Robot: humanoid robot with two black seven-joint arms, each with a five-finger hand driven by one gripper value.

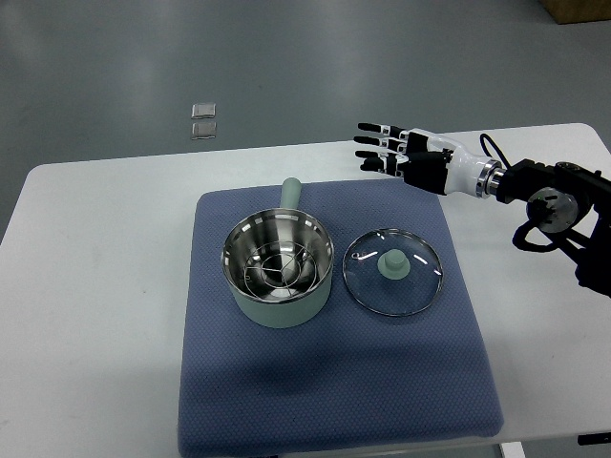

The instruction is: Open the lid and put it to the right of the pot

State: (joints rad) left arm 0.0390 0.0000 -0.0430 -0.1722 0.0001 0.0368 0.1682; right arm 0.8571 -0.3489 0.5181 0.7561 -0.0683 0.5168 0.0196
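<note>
A pale green pot (278,269) with a steel inside and a wire rack in it stands uncovered on the blue mat (334,382), its handle pointing away. The glass lid (393,271) with a pale green knob lies flat on the mat just right of the pot. My right hand (387,150) hovers above the mat's far right corner, behind the lid and apart from it, fingers spread and empty. Its arm comes in from the right edge. The left arm is out of view.
The mat lies on a white table (95,286). Two small shiny squares (203,120) lie on the grey floor beyond the table's far edge. A black cable (544,239) hangs by my right forearm.
</note>
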